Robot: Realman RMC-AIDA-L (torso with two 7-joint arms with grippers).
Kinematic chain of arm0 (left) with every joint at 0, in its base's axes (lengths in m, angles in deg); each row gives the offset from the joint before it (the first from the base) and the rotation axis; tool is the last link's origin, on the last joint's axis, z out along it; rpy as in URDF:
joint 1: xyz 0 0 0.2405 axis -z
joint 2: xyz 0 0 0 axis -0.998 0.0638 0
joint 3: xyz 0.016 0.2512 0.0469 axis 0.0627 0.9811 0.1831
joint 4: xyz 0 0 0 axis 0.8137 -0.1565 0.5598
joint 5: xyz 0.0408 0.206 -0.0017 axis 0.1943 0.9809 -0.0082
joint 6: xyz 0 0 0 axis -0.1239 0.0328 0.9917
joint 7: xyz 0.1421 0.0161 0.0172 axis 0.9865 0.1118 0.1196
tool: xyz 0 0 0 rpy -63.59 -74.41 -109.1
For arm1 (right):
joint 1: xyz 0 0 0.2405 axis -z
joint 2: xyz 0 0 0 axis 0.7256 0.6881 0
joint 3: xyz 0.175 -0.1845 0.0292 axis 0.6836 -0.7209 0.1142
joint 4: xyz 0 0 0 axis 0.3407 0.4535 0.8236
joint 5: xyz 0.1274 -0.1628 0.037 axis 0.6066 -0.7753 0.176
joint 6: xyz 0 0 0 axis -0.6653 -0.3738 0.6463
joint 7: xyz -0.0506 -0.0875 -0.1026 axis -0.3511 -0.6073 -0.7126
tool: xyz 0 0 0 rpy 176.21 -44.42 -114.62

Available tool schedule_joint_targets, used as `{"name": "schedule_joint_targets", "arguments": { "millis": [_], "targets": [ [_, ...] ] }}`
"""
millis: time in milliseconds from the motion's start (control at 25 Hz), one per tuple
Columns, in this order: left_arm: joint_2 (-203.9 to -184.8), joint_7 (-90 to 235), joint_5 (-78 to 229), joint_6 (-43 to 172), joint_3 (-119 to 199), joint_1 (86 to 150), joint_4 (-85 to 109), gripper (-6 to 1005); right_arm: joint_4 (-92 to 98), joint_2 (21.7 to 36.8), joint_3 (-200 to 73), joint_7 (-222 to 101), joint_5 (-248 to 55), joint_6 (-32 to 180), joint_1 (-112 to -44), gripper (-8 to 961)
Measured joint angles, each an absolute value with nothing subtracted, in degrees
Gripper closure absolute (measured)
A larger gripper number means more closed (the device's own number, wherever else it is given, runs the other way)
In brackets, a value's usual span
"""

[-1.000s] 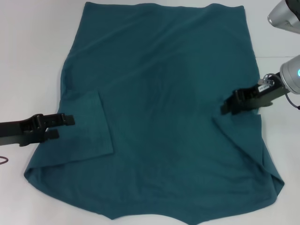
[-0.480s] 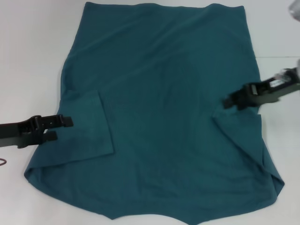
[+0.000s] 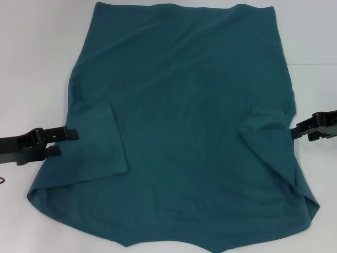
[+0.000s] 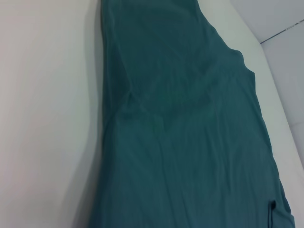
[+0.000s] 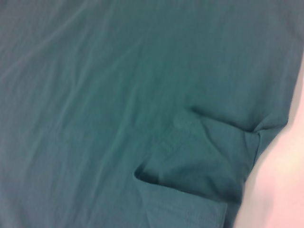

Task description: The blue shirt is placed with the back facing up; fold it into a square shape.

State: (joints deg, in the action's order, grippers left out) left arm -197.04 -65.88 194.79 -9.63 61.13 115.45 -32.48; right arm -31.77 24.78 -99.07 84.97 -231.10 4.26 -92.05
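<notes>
One blue shirt (image 3: 184, 126), spread flat across the middle of the white desk (image 3: 31, 52), its straight hem toward the far edge and the collar end running off the near edge of the head view. No other cloth or object shows.

Two sleeves, both already turned in over the body: the left sleeve (image 3: 97, 142) lies as a flat panel with a clean edge; the right sleeve (image 3: 268, 132) sits looser, with a raised pocket of fabric at its fold, plain in the right wrist view.

Two grippers. Left gripper (image 3: 67, 142) is at the shirt's left edge, beside the folded sleeve, jaws parted, one finger above the other, holding nothing. Right gripper (image 3: 301, 130) is just off the shirt's right edge, over bare desk; its fingers stand part open.

Step in hand, as you'd judge it: sleeves are in, straightening the right one is next. The shirt is no square yet.

Next move calls for the right gripper to spread the right sleeve flat over the body. Flatten the right sleeve's pucker first or it will bulk the fold.
</notes>
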Motion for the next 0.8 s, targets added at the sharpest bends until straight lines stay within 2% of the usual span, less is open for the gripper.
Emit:
{"name": "schedule_joint_targets", "arguments": {
  "millis": [320, 400, 640, 800],
  "targets": [
    [-197.13, -65.97, 194.79, -9.47, 61.16, 115.72, -32.45, 177, -30.96, 28.28, -99.48, 84.74, -231.32, 10.63, -92.21, 412],
    [-197.13, -65.98, 194.79, -9.24, 61.17, 115.72, -32.45, 177, -29.72, 28.76, -99.52, 84.43, -231.3, 11.83, -92.75, 412],
    [-197.13, -66.01, 194.79, -8.65, 61.17, 115.72, -32.45, 178, -26.66, 29.8, -99.13, 80.71, -226.14, 10.45, -94.58, 413],
    [-196.95, -66.14, 194.8, -9.09, 61.15, 115.61, -32.46, 178, -27.83, 29.16, -99.19, 75.42, -216.71, 3.23, -94.09, 413]
  ]
}}
